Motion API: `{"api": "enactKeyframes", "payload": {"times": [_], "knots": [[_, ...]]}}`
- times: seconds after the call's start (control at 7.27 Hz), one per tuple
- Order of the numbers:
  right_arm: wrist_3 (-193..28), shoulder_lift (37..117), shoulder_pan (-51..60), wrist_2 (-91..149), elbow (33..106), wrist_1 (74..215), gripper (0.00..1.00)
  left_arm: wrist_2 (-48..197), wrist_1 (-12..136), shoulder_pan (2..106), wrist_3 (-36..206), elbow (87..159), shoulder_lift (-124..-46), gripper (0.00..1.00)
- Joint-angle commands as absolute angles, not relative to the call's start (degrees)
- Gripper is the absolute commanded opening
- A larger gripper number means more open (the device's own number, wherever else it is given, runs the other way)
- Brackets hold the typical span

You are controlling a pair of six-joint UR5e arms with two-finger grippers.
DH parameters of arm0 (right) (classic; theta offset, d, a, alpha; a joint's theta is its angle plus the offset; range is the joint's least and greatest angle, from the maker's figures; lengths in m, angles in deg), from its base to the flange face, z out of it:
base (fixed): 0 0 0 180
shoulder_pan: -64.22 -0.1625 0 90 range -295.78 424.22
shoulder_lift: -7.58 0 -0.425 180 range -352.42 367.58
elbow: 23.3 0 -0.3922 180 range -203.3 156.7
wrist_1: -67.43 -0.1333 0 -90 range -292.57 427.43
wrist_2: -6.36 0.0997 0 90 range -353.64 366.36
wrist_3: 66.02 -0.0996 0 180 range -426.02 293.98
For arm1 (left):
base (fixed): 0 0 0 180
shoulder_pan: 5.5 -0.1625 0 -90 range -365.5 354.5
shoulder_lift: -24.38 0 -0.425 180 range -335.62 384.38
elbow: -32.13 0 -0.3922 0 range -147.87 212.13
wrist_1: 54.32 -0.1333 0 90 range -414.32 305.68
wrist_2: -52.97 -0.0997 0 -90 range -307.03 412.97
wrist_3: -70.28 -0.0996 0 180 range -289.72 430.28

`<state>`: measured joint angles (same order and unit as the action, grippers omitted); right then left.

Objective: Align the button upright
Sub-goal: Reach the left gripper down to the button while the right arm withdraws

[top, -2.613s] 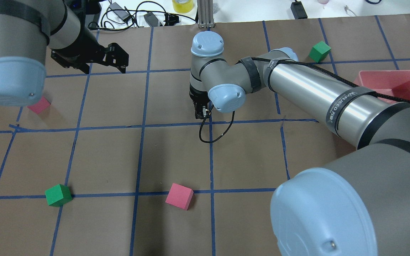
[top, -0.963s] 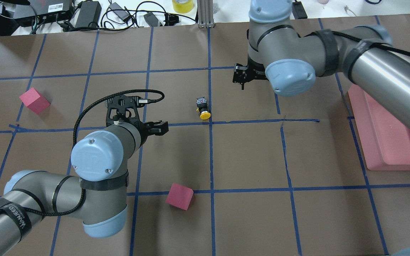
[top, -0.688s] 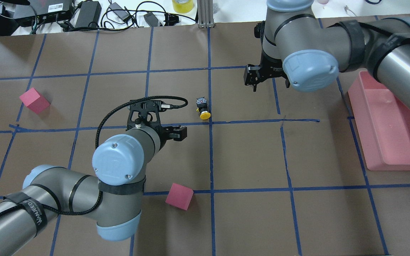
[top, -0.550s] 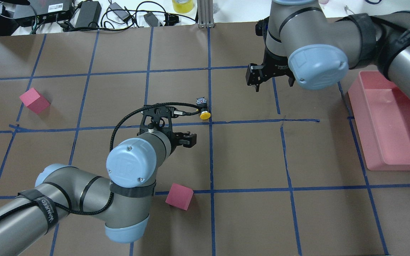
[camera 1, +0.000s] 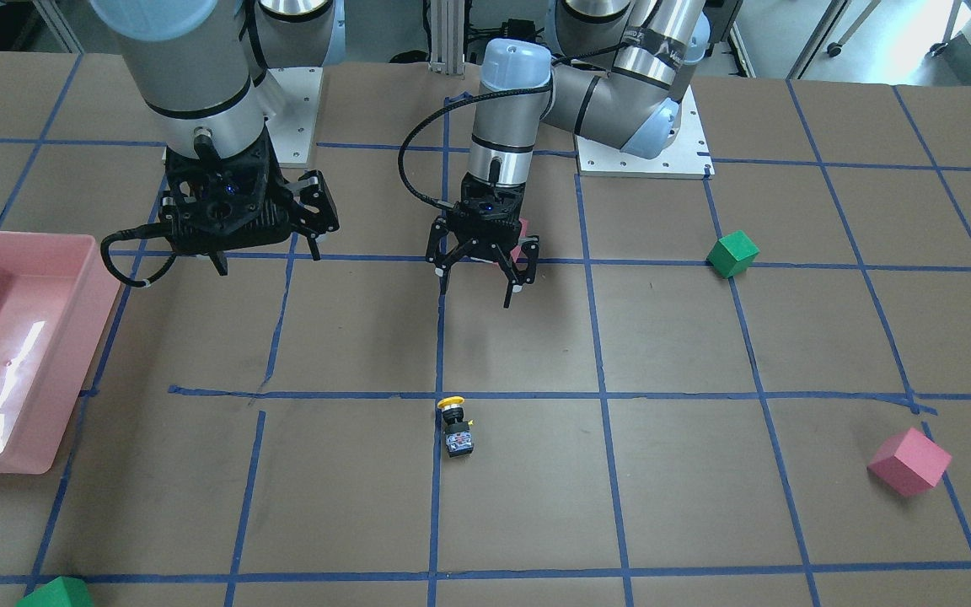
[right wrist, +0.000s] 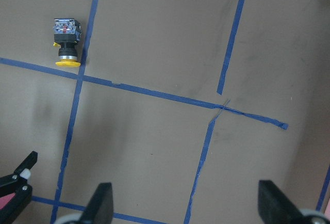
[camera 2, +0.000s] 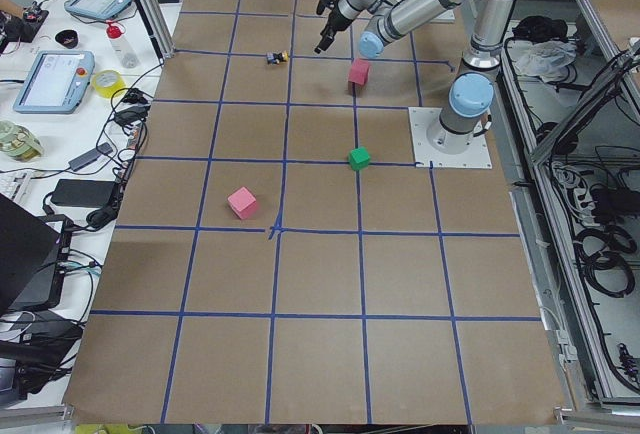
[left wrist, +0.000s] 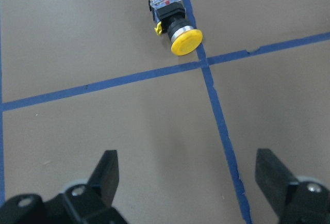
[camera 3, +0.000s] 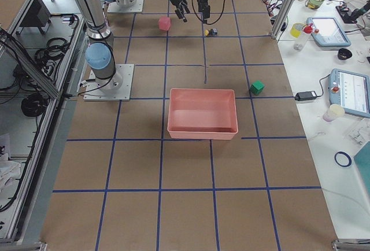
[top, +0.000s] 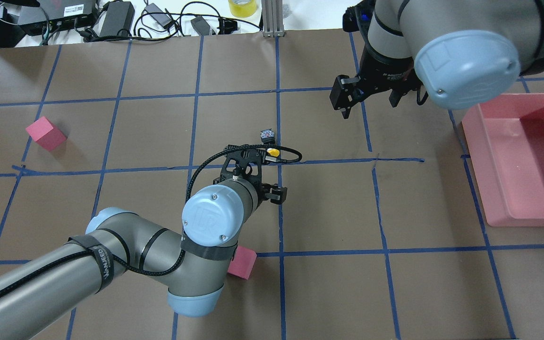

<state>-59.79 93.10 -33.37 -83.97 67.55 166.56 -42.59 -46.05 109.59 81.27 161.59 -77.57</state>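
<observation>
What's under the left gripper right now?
Brown table paper and a blue tape line show beneath the open left gripper. The button lies ahead, on its side. The gripper's body hides what's under its palm.

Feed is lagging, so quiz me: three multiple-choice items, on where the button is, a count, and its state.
1. The button lies: A in the pink bin; B on a green cube; C on the table beside a tape crossing.
2. Pink cubes in view: A one; B two; C four.
3. The button is: A on its side; B upright on its base; C cap down.
Key: 1 C, the left wrist view shows it by crossed blue tape. 2 B, the overhead view shows two. 3 A, its yellow cap faces sideways.
</observation>
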Motion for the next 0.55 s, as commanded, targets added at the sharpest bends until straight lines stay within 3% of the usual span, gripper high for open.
{"api": "enactKeyframes", "payload": {"times": [0.0, 0.41], "knots": [[-58.11, 93.19, -32.99, -84.52, 67.57, 166.66, 1.0, -42.92, -49.48, 109.55, 81.61, 158.62, -83.69, 0.87], [-59.16, 94.24, -26.67, -77.93, 66.53, 165.6, 1.0, -48.0, -59.74, 109.55, 81.7, 154.66, -92.66, 0.86]]}}
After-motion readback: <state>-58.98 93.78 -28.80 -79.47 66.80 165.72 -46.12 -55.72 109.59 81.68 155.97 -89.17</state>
